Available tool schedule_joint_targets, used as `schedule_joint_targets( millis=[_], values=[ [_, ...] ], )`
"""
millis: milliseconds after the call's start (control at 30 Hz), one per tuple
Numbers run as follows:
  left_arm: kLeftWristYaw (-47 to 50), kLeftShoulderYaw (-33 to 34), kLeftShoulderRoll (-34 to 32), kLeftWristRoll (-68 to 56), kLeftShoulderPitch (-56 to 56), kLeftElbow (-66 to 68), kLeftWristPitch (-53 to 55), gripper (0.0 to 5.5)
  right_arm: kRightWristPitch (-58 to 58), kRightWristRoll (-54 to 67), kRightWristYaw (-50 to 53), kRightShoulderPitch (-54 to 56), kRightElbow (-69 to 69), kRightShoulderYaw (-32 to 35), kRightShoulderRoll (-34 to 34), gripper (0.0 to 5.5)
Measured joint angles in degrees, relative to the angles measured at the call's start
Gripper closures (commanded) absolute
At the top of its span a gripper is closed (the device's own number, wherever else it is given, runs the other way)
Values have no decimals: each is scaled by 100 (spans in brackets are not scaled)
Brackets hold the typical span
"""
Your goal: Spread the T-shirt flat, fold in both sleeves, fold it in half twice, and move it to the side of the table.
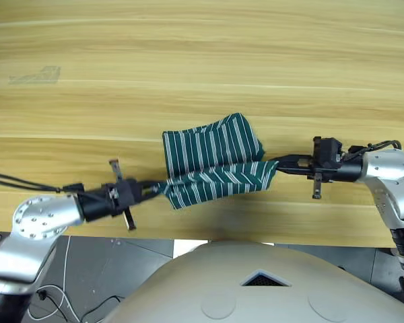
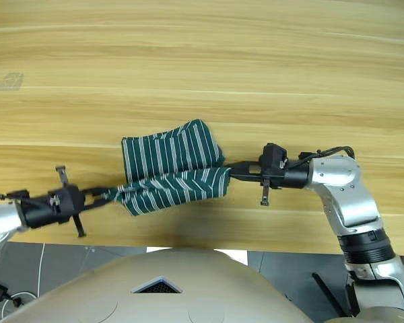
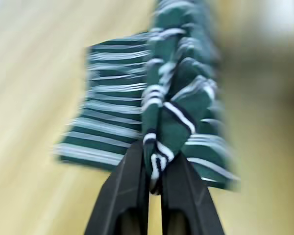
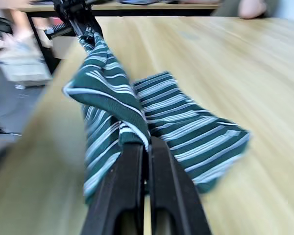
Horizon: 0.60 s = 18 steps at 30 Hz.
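wood tabletop [image 1: 188, 54] with folded striped t-shirt [image 1: 212, 153]

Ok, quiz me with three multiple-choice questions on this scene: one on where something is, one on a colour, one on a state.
1. Where is the T-shirt?
A. Between the left pincer and the right pincer, near the front edge of the table
B. At the far edge
C. On the floor

2. What colour is it?
A. Plain red
B. Dark green with white stripes
C. Blue with dots

3. How do the pincers stand?
A. Both open, clear of the cloth
B. Both shut on the cloth
C. One shut, one open

Answers: 1 A, the head views show the cloth stretched between both arms by the near edge. 2 B, the stripes are plain in every view. 3 B, each wrist view shows closed fingers pinching fabric.
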<state>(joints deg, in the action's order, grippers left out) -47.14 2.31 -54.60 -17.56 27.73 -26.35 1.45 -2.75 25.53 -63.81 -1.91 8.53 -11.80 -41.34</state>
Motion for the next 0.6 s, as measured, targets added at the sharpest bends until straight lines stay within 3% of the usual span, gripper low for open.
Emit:
schedule_joint_targets(
  millis=[200, 433, 600],
  values=[
    [341, -339, 749, 309, -1467, 886, 403, 536, 166, -558, 701, 864, -812, 18, 849, 550],
    [340, -501, 1204, 520, -2025, 1682, 300, 536, 276, -981, 895, 1318, -1462, -9, 1352, 550],
    [330, -564, 1283, 793, -2187, 1982, 286, 459, 318, -1151, 941, 1363, -1815, -9, 1465, 453]
  ],
)
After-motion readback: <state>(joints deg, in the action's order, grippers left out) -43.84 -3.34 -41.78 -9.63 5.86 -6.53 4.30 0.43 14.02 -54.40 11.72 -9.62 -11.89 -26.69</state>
